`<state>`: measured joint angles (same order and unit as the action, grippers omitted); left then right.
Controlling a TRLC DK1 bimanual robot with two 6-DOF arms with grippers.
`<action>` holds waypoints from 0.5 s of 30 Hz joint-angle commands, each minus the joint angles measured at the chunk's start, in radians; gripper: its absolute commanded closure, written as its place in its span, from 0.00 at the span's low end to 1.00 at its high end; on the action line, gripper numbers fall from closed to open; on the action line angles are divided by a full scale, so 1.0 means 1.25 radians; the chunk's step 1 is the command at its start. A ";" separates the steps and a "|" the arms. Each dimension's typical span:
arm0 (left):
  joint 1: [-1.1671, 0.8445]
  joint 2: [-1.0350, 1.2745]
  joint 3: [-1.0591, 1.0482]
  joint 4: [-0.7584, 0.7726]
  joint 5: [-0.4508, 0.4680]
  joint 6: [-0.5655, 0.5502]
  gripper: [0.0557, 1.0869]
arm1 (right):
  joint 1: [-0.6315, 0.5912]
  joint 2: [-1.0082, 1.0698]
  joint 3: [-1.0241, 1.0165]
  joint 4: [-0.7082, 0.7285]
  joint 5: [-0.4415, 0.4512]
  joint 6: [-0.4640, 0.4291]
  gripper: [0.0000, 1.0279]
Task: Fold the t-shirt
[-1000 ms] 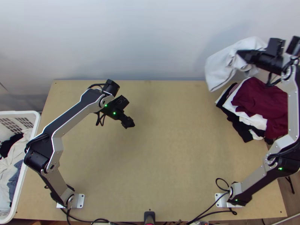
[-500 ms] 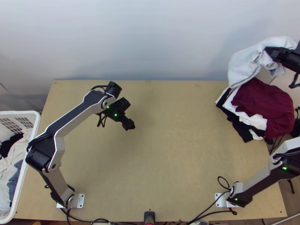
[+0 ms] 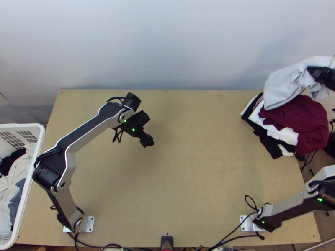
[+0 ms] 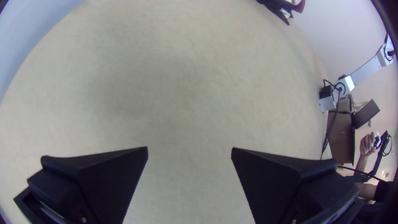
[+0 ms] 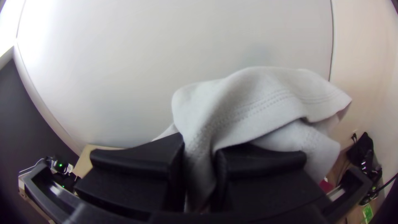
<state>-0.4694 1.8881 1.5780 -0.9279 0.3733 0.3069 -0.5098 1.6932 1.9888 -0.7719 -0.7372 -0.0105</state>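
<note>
At the top view's right edge, my right gripper (image 3: pixel 315 72) holds a light grey-white t-shirt (image 3: pixel 281 85), bunched at the grip and draping over the clothes pile. In the right wrist view, the right gripper (image 5: pixel 200 159) is shut on a fold of the t-shirt (image 5: pixel 257 103), with a stitched hem beside the fingers. Over the left middle of the table hangs my left gripper (image 3: pixel 147 144); in the left wrist view the left gripper (image 4: pixel 189 150) stands open, bare table between its fingers.
The pile of dark red (image 3: pixel 293 115), white and black clothes lies at the table's back right corner. A white basket (image 3: pixel 31 184) with clothes stands left of the table (image 3: pixel 188 175). A wall rises behind the table. In the left wrist view, a person's hand (image 4: pixel 366 145) shows far off.
My right gripper has carried the t-shirt to the right over the pile. The left arm has shifted slightly to the right.
</note>
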 commanded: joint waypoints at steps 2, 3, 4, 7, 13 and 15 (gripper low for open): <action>-0.005 -0.002 -0.012 0.002 -0.004 0.000 0.05 | -0.027 -0.053 -0.102 0.006 0.004 -0.049 0.97; -0.005 -0.005 -0.016 0.005 -0.005 0.000 0.05 | -0.031 -0.054 -0.109 0.006 0.006 -0.057 0.97; -0.005 -0.007 -0.019 0.006 -0.005 0.000 0.05 | -0.034 -0.056 -0.114 0.008 0.012 -0.063 0.97; -0.005 -0.012 -0.025 0.008 -0.005 0.000 0.05 | -0.041 -0.059 -0.123 0.009 0.015 -0.074 0.97; -0.005 -0.017 -0.034 0.012 -0.005 0.000 0.05 | -0.061 -0.059 -0.150 0.015 0.030 -0.109 0.97; -0.006 -0.017 -0.036 0.015 -0.005 0.000 0.05 | -0.070 -0.062 -0.161 0.015 0.031 -0.124 0.97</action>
<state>-0.4755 1.8721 1.5448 -0.9173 0.3656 0.3069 -0.5682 1.6264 1.8317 -0.7570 -0.7082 -0.1200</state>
